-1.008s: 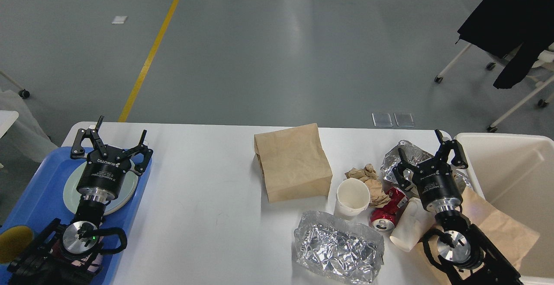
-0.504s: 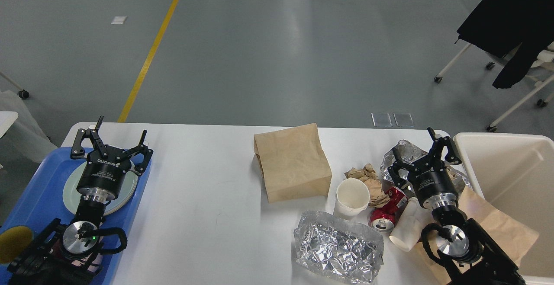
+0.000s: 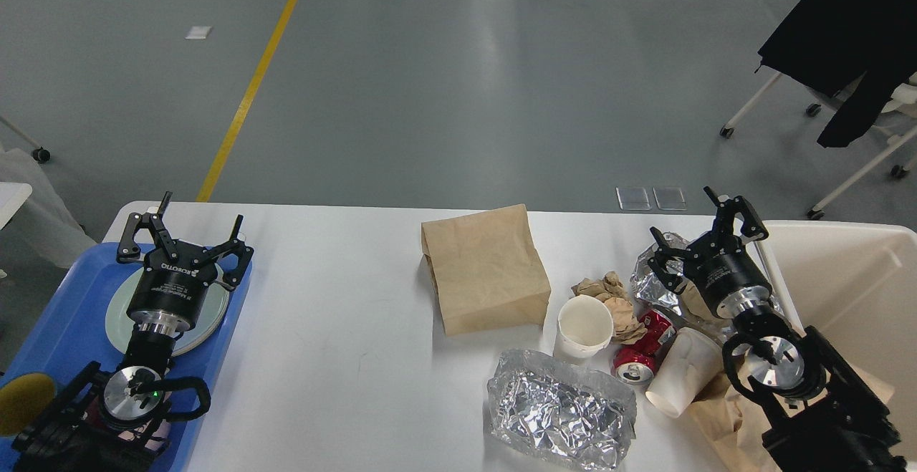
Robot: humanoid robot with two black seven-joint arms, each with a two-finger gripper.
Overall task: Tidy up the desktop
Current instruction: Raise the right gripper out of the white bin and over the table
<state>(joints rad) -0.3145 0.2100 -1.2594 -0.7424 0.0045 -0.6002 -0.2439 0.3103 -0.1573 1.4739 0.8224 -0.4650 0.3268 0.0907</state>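
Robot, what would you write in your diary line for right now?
task: tidy desktop | left claw: open, over blue tray | right claw: open, empty, above foil | trash: on table

The left hand (image 3: 188,232) is hovering spread wide over a plate (image 3: 208,314) in the blue tray (image 3: 64,307); the right hand (image 3: 698,232) is gaping over crumpled foil (image 3: 648,271) on the white tabletop (image 3: 344,314), beside the cream bin (image 3: 852,278).

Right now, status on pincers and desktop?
Left pincer open over blue tray. Right pincer open, empty. Desktop cluttered: bag, foil, cups, can.
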